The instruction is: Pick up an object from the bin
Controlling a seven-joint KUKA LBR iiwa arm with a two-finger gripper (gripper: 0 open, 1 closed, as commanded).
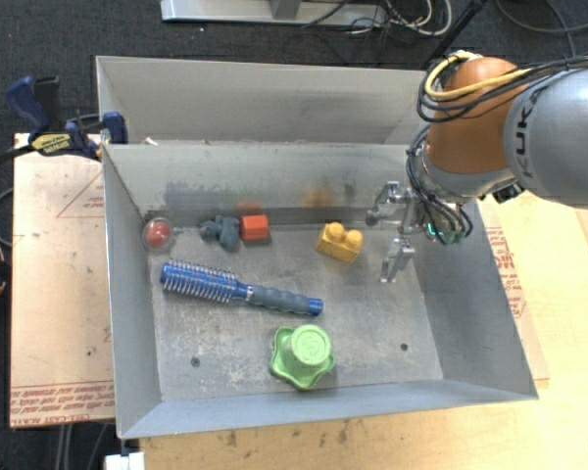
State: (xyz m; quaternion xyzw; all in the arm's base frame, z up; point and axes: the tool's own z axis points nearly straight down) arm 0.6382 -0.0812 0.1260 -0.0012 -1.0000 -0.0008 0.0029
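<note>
Camera view: the grey metal bin (127, 262) has sloped, scuffed sheet walls around a flat, dull floor. The arm comes in over the right wall, and its gripper (385, 246) hangs at the right end of the floor, near the foot of the back wall. Its two metal fingers (399, 259) stand apart with nothing between them. Whether their tips touch the floor is hard to judge from this angle.

Just to the left of the gripper, apart from it, lies a yellow block (339, 242), a smooth plastic brick with two round studs on top. It is the nearest thing to the fingers. Bare floor lies in front of it and to the gripper's right, up to the right wall.

Further left along the back wall sit an orange cube (256, 227), touching a dark blue-grey lump (220, 230), and a small reddish ball (157, 232) in the left corner. A blue hairbrush (237, 291) with a bristled head and a ribbed handle lies slantwise across the middle. A green scalloped cap (302, 356) rests near the front wall, well apart from the gripper.
</note>
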